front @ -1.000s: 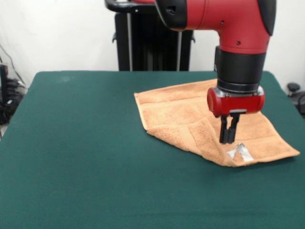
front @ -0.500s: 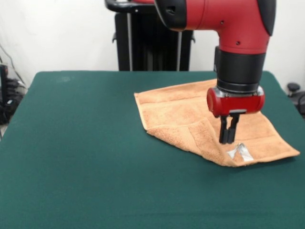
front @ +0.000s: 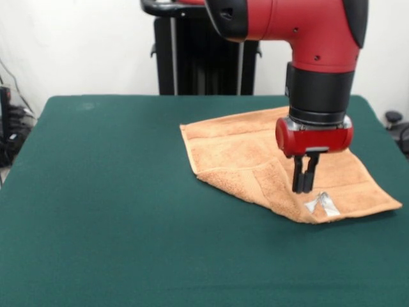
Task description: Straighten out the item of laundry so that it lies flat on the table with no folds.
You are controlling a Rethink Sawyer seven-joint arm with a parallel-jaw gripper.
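A light-orange terry towel (front: 243,153) lies on the dark green table (front: 115,192), right of centre. Its near-left part is folded over, with a thick doubled edge along the front. A small white label (front: 323,204) shows near the front corner. My gripper (front: 303,189) hangs from the red and black arm above the towel's front part, just left of the label. Its two black fingers stand close together, shut on nothing. The tips seem some way above the cloth.
The black pedestal (front: 204,57) stands behind the table's far edge. The table's right edge runs close to the towel's right corner (front: 399,204). Wide green surface stretches to the left and front of the towel.
The gripper has barely moved. The towel has not moved.
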